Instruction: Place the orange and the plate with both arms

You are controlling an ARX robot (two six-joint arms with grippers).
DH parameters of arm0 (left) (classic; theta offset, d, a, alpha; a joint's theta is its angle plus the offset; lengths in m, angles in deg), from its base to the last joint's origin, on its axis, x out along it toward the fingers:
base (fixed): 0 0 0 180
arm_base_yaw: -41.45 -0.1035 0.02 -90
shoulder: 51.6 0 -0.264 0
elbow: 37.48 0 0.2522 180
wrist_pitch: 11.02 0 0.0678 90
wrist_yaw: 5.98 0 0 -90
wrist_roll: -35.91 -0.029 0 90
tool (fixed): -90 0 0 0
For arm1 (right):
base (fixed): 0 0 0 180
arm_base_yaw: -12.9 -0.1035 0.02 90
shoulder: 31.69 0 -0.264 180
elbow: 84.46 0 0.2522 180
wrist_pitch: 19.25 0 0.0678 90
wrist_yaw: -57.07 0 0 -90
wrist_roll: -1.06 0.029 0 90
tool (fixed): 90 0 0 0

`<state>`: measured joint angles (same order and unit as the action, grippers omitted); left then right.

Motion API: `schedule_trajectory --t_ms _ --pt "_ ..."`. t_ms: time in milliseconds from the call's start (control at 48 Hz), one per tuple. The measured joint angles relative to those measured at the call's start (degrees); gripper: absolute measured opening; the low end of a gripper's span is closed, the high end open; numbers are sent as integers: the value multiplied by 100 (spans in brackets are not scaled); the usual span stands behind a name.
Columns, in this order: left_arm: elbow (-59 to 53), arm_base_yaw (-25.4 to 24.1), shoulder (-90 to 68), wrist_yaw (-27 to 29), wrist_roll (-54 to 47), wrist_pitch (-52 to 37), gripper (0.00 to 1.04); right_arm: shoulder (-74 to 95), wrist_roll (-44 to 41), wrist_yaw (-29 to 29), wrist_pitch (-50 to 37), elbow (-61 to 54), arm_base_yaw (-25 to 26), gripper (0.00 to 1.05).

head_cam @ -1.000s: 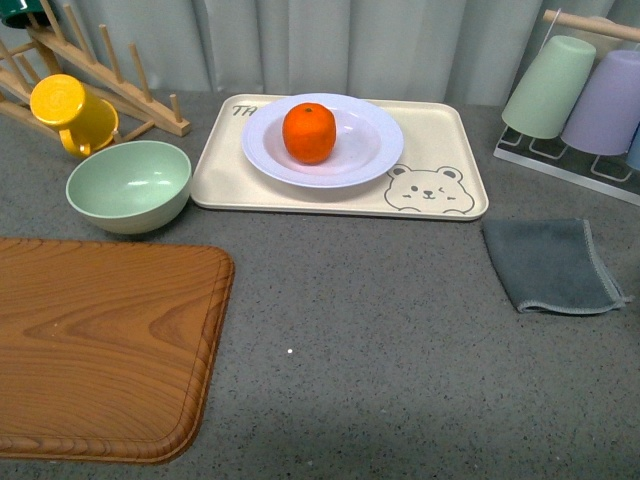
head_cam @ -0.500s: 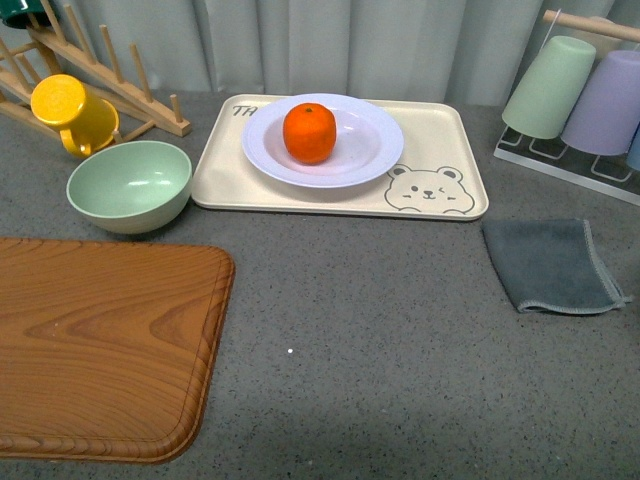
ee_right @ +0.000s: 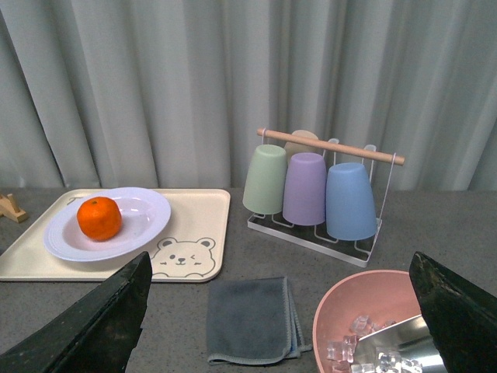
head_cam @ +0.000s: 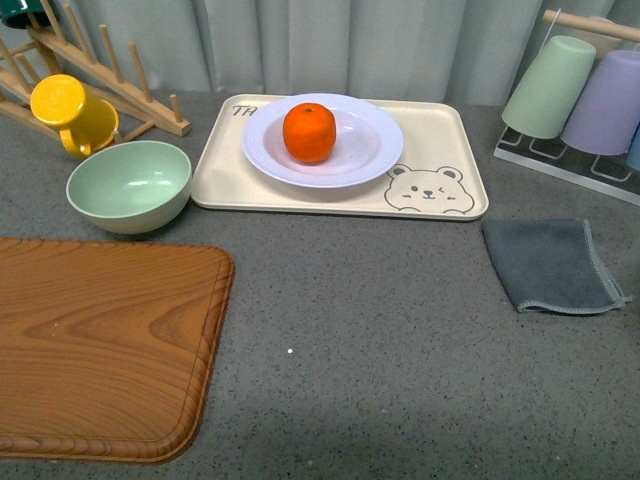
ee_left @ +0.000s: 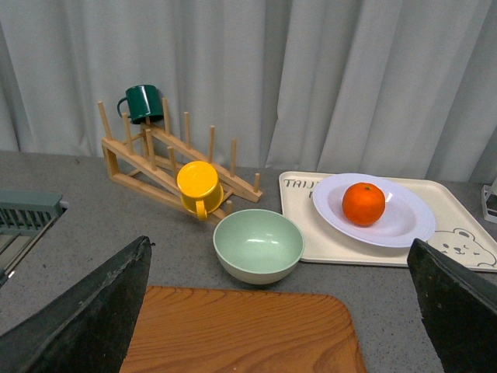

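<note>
Change: nothing has moved since the earlier front pictures; orange, plate and tray sit exactly where they were, and neither arm has entered the front view.
Orange (head_cam: 308,132): round, bright, dimpled skin with a tiny green stem dot on top; it rests in the well of the plate, a little left of centre.
Plate (head_cam: 370,145): big, white, shallow and round, wide rim; it lies on the far left part of the bear tray.
Bear tray (head_cam: 440,160): beige rectangle with rounded corners and a raised lip, a winking bear drawn at its near right corner.
Left gripper (ee_left: 279,311): two dark, matte fingers stand wide apart at the edges of the left wrist view, nothing between them.
Right gripper (ee_right: 283,315): same story, dark fingers spread wide, holding nothing.
Green bowl (head_cam: 129,185): pale green, smooth, glossy inside, just left of the tray.
Wooden board (head_cam: 100,345): warm grained wood, rounded corner, grooved edge, near left.
Grey cloth (head_cam: 552,264): soft, folded, stitched edge, near right of the tray.
Yellow mug (head_cam: 72,113): glossy, tipped on the slatted wooden rack (head_cam: 110,75).
Cup stand (ee_right: 318,190): green, lilac and blue cups hang upside down under a wooden bar.
Pink bowl (ee_right: 342,311): holds clear ice cubes.
Table (head_cam: 380,340): grey, speckled.
</note>
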<state>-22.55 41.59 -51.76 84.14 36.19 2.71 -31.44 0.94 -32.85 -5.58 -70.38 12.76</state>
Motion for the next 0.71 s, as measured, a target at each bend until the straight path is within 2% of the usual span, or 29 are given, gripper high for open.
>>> schedule_trajectory --t_ms 62,708 --pt "0 0 0 0 0 2 98 0 -2 0 0 0 0 95" --pt "0 0 0 0 0 2 98 0 -2 0 0 0 0 96"
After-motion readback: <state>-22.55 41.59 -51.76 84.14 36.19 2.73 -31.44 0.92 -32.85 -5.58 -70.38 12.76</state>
